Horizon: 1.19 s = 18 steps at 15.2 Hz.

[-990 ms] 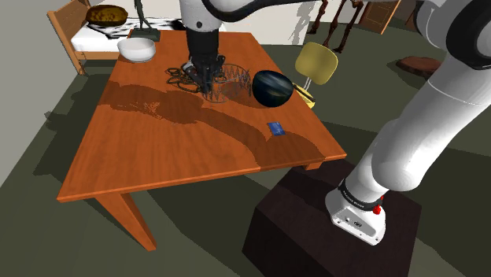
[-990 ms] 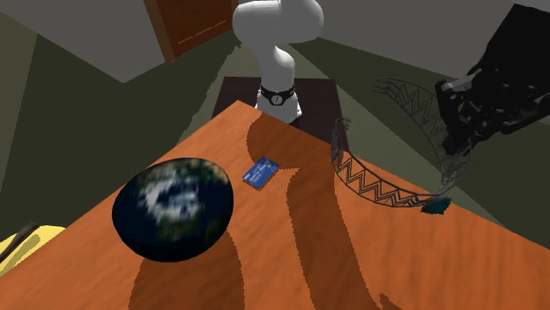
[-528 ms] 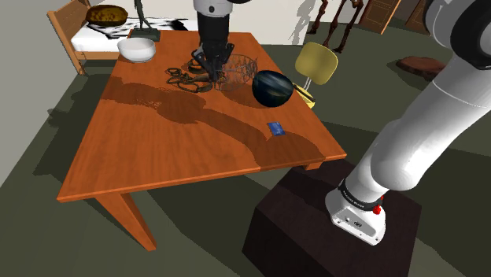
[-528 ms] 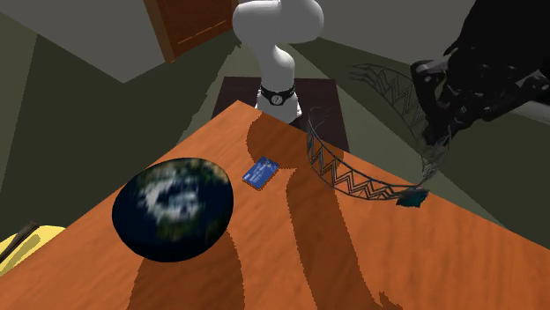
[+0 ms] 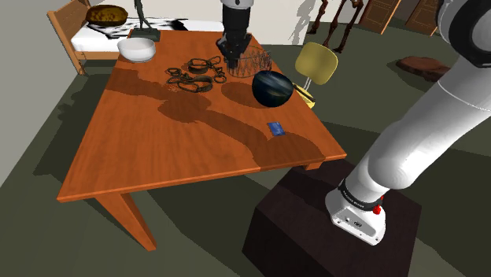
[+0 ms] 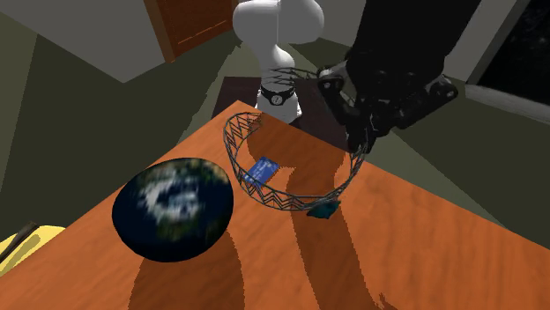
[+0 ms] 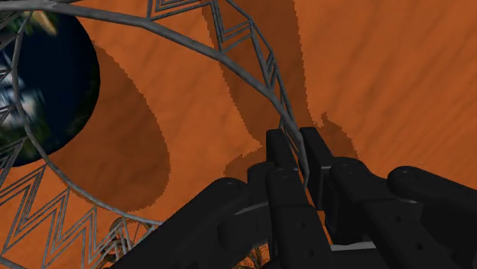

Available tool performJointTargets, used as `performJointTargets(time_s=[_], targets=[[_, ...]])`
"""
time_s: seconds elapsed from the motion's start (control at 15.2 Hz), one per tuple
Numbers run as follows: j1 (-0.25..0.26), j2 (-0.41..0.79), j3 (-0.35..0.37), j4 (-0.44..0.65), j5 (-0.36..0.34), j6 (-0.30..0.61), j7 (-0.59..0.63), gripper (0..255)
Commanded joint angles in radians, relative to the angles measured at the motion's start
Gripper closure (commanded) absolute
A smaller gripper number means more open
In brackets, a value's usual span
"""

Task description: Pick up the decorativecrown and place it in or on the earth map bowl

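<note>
The crown (image 6: 286, 172) is a dark wire ring with zigzag bars and a small teal gem. It hangs in the air above the wooden table (image 5: 157, 134), its rim clasped by my black gripper (image 5: 236, 55). In the wrist view the two fingers (image 7: 287, 153) pinch the crown's rim (image 7: 191, 38) between them. The earth map bowl (image 5: 272, 88), a dark blue globe-patterned round shape with white patches, rests on the table just to the shoulder view's right of the crown (image 5: 253, 60). In the second exterior view the bowl (image 6: 173, 208) lies left of and below the gripper (image 6: 361, 141).
A small blue card (image 5: 275, 127) lies near the table's near right edge. Dark ring-shaped ornaments (image 5: 193, 75) and a white bowl (image 5: 136, 50) sit at the far side. A yellow chair (image 5: 316, 63) stands past the table, and a bed (image 5: 102, 24) lies at the far left.
The gripper has lifted the crown off the table and carried it to the shoulder view's right, from beside the dark ornaments to close by the globe bowl.
</note>
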<state>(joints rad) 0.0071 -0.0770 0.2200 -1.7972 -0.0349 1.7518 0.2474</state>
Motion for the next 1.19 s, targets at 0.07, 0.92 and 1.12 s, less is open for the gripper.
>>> performJointTargets(time_s=[0.07, 0.92, 1.12], targets=[[-0.038, -0.006, -0.045, -0.003, 0.0, 0.001, -0.084, 255], [-0.165, 0.073, -0.187, 0.09, -0.003, -0.003, -0.353, 255], [-0.165, 0.07, -0.187, 0.046, -0.003, 0.038, -0.352, 255]])
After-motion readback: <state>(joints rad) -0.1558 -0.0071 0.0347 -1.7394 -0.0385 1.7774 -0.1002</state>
